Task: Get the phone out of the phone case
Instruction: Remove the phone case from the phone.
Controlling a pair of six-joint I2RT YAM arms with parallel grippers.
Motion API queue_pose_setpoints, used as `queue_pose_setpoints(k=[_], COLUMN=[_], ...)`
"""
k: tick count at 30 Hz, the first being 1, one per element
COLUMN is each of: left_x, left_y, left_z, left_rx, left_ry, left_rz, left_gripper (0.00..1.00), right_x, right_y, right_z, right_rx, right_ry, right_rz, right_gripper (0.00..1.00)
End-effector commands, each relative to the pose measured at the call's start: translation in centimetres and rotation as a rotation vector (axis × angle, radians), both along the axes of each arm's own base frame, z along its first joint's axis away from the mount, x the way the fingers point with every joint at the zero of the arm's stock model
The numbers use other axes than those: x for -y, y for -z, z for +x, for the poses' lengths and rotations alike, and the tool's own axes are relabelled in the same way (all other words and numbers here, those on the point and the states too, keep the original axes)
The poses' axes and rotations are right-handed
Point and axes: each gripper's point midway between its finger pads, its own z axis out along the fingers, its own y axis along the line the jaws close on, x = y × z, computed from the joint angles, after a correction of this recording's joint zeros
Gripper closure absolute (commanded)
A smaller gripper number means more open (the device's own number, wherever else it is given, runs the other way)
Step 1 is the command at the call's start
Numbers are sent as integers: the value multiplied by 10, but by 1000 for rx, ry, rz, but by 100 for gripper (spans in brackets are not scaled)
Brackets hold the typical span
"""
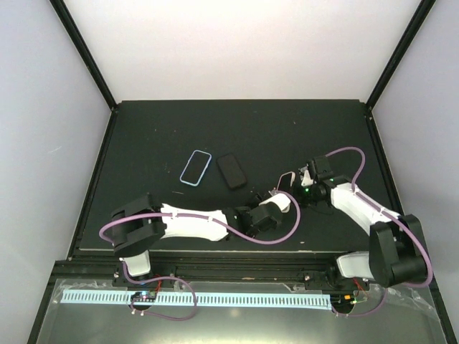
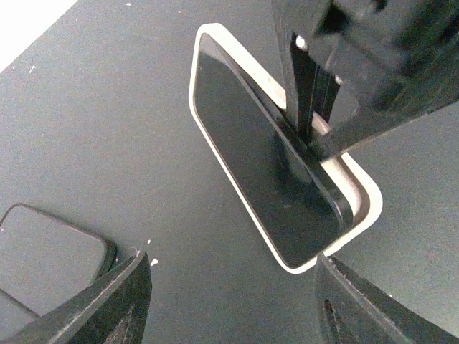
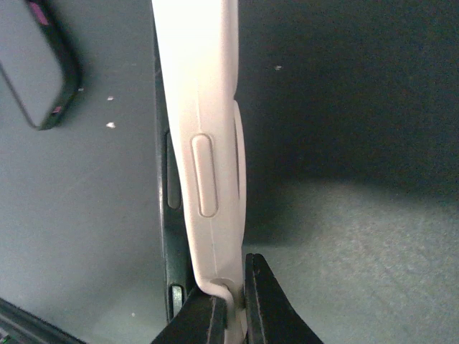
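The pale blue phone case lies flat on the black mat. It holds a dark phone. Another phone, dark with pinkish marks on its edge, lies just right of the case. It also shows in the right wrist view and the left wrist view. No gripper touches either. My right gripper is shut on the rim of a white-rimmed case and holds it on edge. My left gripper is open, with one fingertip close to a corner of that case.
A dark phone sits in the white-rimmed case, and its edge shows where the white rim bends away. The two arms meet right of the mat's middle. Black frame posts and pale walls bound the mat.
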Motion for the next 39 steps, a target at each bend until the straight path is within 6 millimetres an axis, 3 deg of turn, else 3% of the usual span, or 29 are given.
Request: queue_pose_setpoints(k=[1, 7, 15, 19, 26, 32, 39], left_x=[21, 35, 45, 45, 34, 17, 5], left_y=[-15, -2, 8, 16, 22, 32, 28], left_z=[6, 5, 8, 16, 27, 34, 41], left_rx=[63, 64, 70, 91, 139, 168, 177], left_ry=[10, 62, 75, 44, -13, -47, -66], left_rz=[-63, -46, -15, 34, 99, 166, 166], left_gripper=[38, 40, 41, 47, 56, 55, 72], right_x=[4, 0, -2, -4, -6, -13, -12], right_y=[-1, 12, 12, 10, 5, -4, -9], right_z=[23, 25, 24, 23, 19, 17, 16], right_rx=[25, -37, -49, -44, -37, -37, -15], right_ry=[25, 13, 4, 2, -10, -25, -22], right_rz=[-30, -26, -10, 2, 33, 104, 128], right_gripper=[99, 99, 99, 99, 99, 99, 99])
